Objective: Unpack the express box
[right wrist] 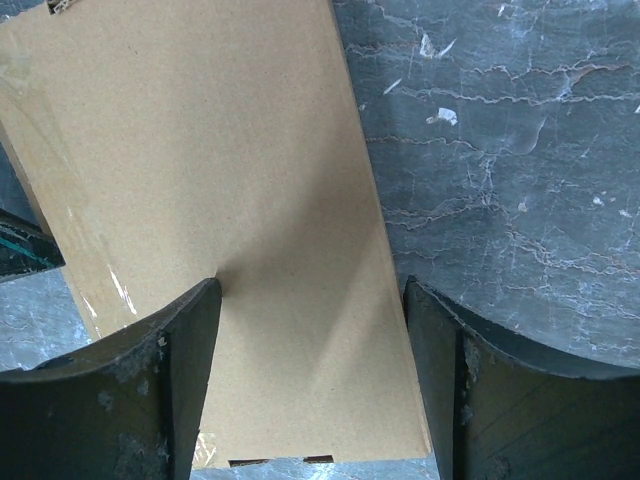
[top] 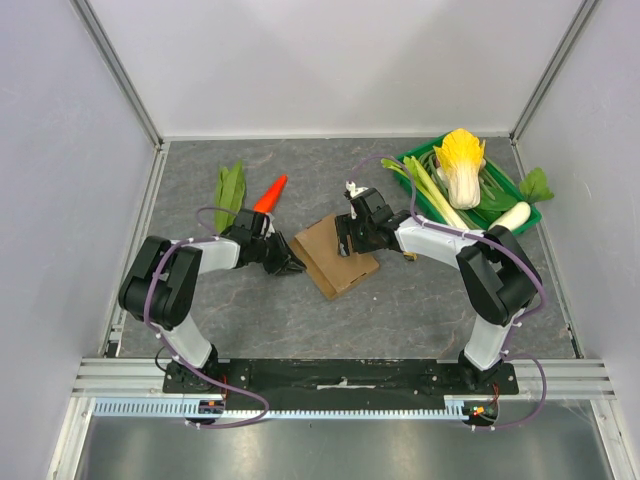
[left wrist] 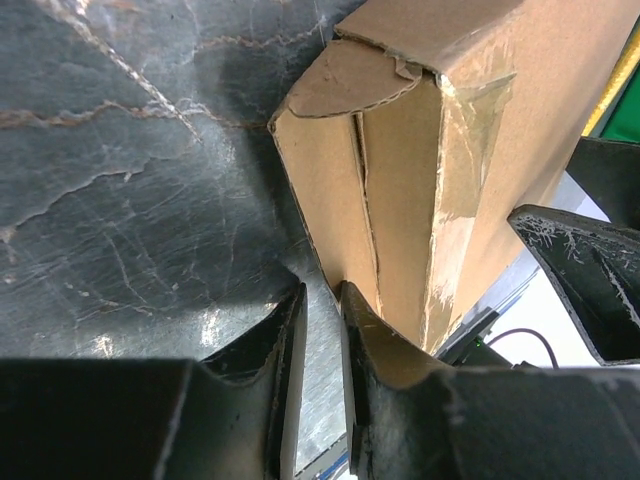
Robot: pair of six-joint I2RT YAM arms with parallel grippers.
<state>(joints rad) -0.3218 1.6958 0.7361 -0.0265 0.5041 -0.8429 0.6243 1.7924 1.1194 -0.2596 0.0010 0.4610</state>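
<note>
The express box (top: 335, 262) lay flat in the middle of the bench (top: 420, 310), between the two arms, with one long side turned to the left arm. The lid was not yet opened. Clear tape (left wrist: 470, 130) ran over the corner of this side, and a small tuck flap (left wrist: 350, 80) stood a little out at the top.

The left tool (top: 290, 265) was low at this side. Its jaws were near together, with only a narrow slit between them, and one finger (left wrist: 375, 345) was touching the bottom corner of the box. I cannot tell if it pinched any cardboard. The right tool (top: 350, 235) was over the top face of the box with its jaws wide apart and held nothing. One finger (right wrist: 180, 350) was above the cardboard, the other (right wrist: 440, 360) beside the long edge.

The step seemed to be to open the side flap. To do it well, the right tool should press the box down firmly so that it cannot slide. The left tool should catch the loose flap edge and not the whole wall, then pull slowly away along the bench so that the tape peels and the cardboard does not tear.
</note>
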